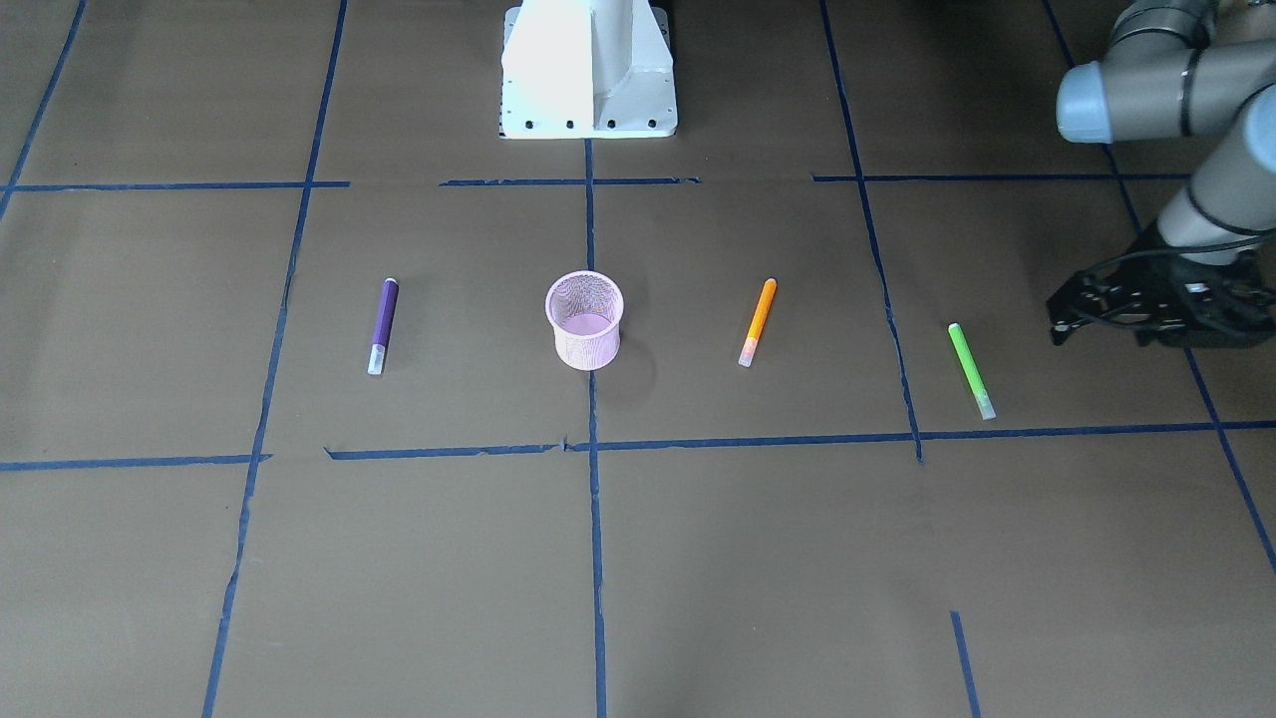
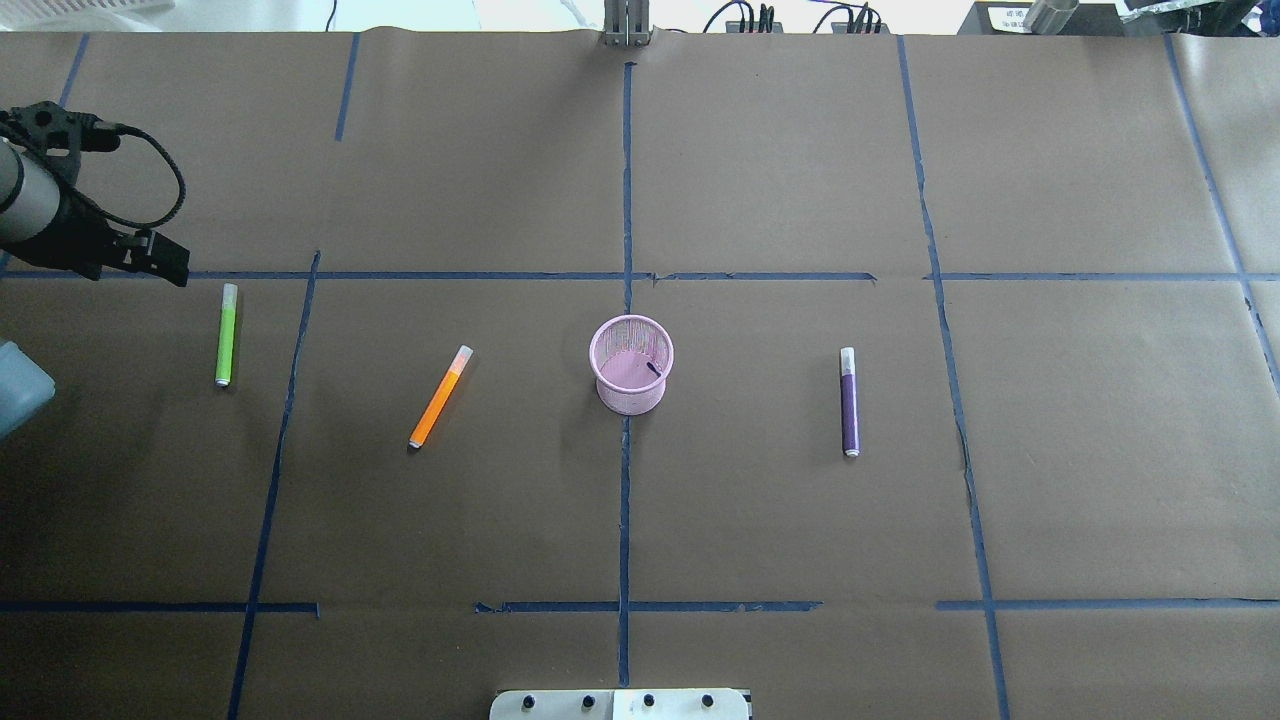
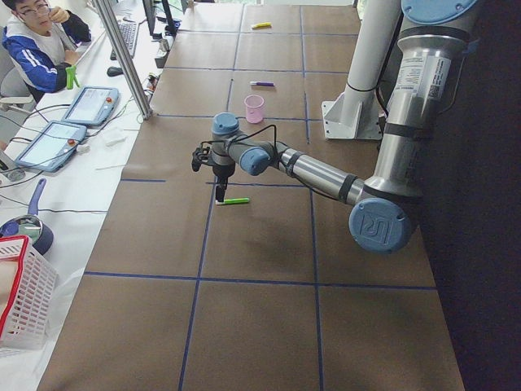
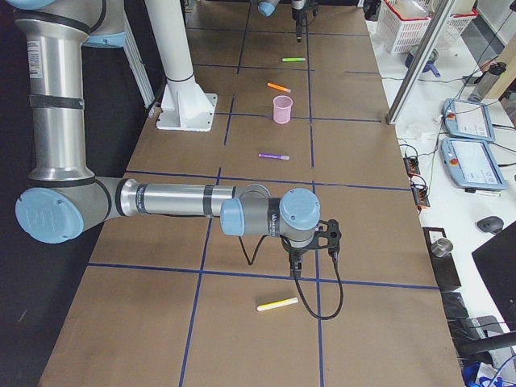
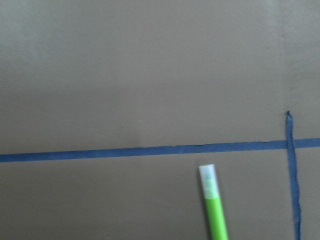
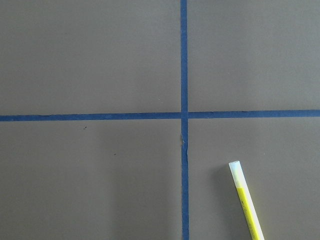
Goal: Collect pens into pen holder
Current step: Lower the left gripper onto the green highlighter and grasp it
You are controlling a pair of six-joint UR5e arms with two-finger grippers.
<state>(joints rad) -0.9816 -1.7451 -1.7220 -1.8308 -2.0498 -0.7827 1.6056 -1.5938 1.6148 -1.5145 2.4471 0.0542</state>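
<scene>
The pen holder [image 1: 586, 344] stands upright and empty-looking at the middle of the desk [image 1: 698, 558], on a line of blue tape [image 1: 595, 519], a spot that I judge either arm can reach. The pens lie flat and apart from one another, none in the cup yet: the purple pen [image 1: 383, 324] on one side, the orange pen [image 1: 758, 321] and green pen [image 1: 969, 369] on the other. A yellow pen [image 6: 246, 200] lies well apart, at the desk's far end.

The left hand [image 1: 1059, 327] hangs just beside the green pen, and its wrist camera looks down on that pen's pale cap, so I take it to be lining up a first pick. The right hand [image 4: 296, 270] hovers near the yellow pen. Neither hand has hold of anything; the left one is fully open, but how far open the right one is, I cannot tell.

No pen shows legible lettering. There is a white emblem on a blue joint cap [image 3: 378, 226] and a printed label on the arm's grey tube, too small to spell out
</scene>
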